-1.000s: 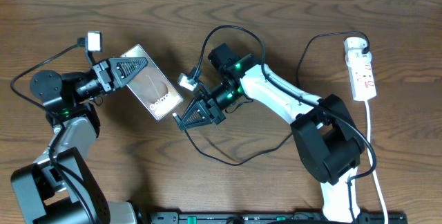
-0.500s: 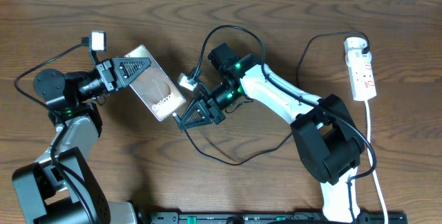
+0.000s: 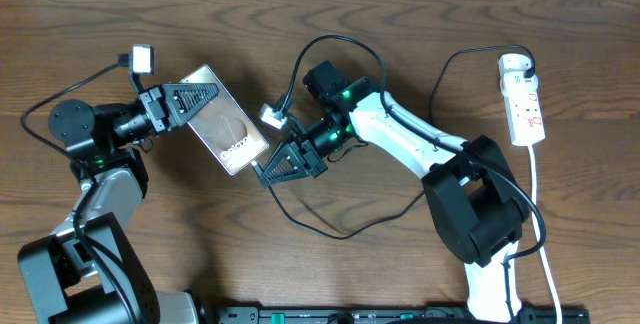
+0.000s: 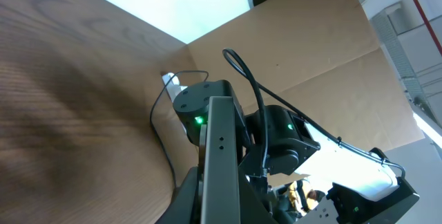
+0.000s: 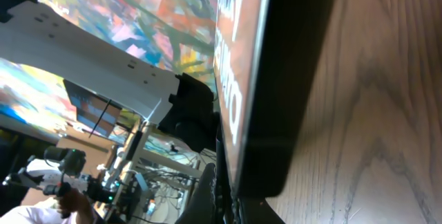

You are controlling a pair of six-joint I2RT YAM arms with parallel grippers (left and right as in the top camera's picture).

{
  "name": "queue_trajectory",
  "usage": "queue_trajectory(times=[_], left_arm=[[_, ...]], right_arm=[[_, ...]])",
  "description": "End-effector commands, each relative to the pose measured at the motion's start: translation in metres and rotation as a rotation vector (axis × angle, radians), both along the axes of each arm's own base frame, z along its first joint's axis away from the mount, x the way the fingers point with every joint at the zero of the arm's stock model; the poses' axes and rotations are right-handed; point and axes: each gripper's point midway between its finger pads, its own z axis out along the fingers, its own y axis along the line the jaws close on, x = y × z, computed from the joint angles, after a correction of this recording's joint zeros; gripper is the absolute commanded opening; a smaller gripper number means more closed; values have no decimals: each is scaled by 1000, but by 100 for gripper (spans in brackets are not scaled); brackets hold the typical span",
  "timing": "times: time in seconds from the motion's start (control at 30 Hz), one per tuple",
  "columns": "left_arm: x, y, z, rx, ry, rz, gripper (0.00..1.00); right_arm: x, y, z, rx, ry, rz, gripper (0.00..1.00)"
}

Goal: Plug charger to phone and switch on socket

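Our left gripper [image 3: 208,93] still clamps the phone [image 3: 232,134]; our right gripper [image 3: 265,171], pinching the charger [image 3: 340,234], has barely moved.

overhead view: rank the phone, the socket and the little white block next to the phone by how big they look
1. phone: largest; about the socket's length but wider
2. socket: close second, narrower
3. white block: clearly smallest

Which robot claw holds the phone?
The left gripper, its black triangular fingers clamped over the brown-bronze Galaxy phone. The right gripper holds the thin black charger cable at the phone's lower end.
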Motion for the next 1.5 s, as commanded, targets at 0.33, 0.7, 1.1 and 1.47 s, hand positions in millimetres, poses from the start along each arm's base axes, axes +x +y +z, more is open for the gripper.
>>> queue_trajectory(times=[0.33, 0.7, 1.1, 1.47], left_arm=[[-1, -1, 9, 8, -19, -7, 7], [-1, -1, 9, 8, -19, -8, 7], [-1, -1, 9, 8, -20, -7, 7], [-1, -1, 9, 8, -19, -7, 7]], right_arm=[[2, -2, 5, 21, 27, -5, 1], [2, 1, 6, 22, 25, -1, 1], [0, 2, 5, 17, 21, 2, 1], [-5, 6, 5, 19, 17, 16, 1]])
